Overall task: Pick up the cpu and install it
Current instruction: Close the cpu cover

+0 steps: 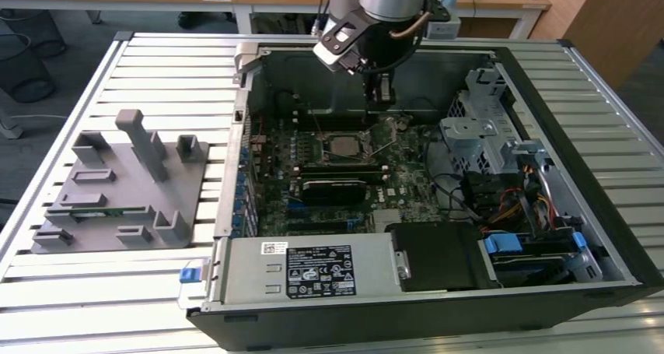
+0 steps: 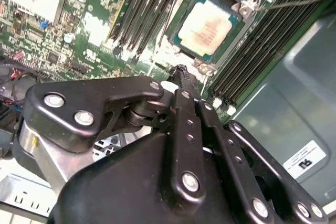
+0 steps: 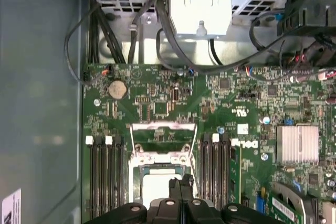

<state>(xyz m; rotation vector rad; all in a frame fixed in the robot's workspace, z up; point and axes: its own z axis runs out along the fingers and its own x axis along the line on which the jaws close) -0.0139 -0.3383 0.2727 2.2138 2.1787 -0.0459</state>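
The cpu (image 1: 346, 145) lies flat in the motherboard's socket inside the open computer case, its silvery top showing in both wrist views (image 2: 207, 27) (image 3: 155, 186). The socket's metal frame (image 3: 163, 137) stands swung open beside it. My gripper (image 1: 382, 93) hangs above the board just behind the socket, apart from the chip. Its black fingers (image 2: 184, 85) are pressed together with nothing between them, and their tips (image 3: 180, 183) cover part of the cpu's edge in the first wrist view.
Memory slots (image 3: 107, 174) flank the socket on both sides. A grey drive cage (image 1: 483, 128) and cables sit at the exterior view's right, the power supply (image 1: 311, 268) at the front. A grey fixture (image 1: 124, 191) with a green memory stick (image 1: 99, 211) lies left of the case.
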